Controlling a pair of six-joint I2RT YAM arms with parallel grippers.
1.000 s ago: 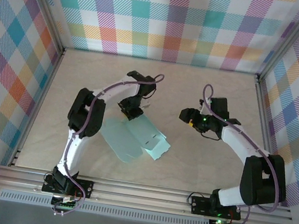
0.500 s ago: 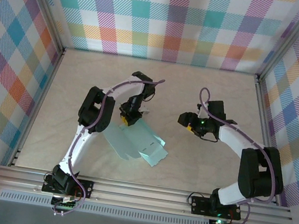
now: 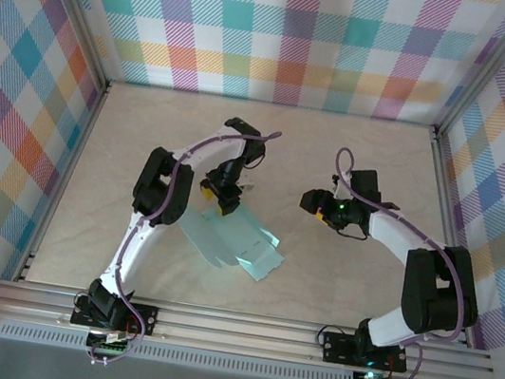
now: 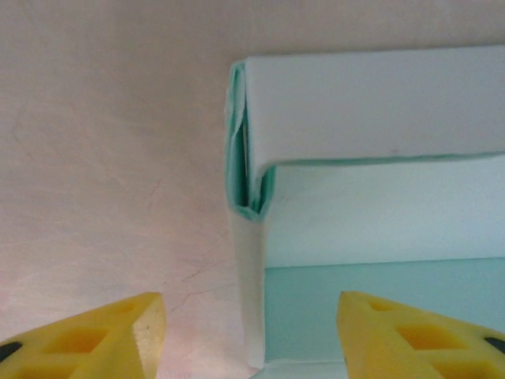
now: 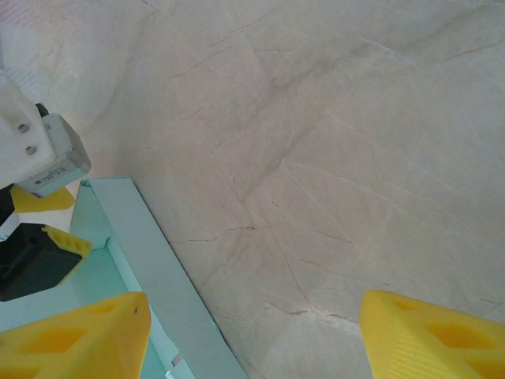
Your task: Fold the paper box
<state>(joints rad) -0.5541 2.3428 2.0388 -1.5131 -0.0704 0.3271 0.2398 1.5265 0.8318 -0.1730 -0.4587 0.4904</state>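
Observation:
The paper box (image 3: 237, 241) is pale mint card, partly folded, lying mid-table. My left gripper (image 3: 223, 200) hovers at its far left corner, open. In the left wrist view a raised flap (image 4: 371, 110) spans the top, and a narrow side strip (image 4: 249, 292) runs down between the yellow fingertips (image 4: 106, 332) without touching either; the gripper (image 4: 252, 339) holds nothing. My right gripper (image 3: 312, 200) stands open to the right of the box, over bare table. In the right wrist view (image 5: 252, 339) the box's long edge (image 5: 154, 264) lies by the left finger, with the left gripper (image 5: 35, 237) behind it.
The tabletop (image 3: 344, 281) is pale marbled stone, walled by plaid panels on three sides. An aluminium rail (image 3: 240, 327) with both arm bases runs along the near edge. Open surface lies right of and behind the box.
The left arm has swung and its gripper has settled nearer the box's far corner. The box has shifted and looks more compact. The right gripper has come down slightly.

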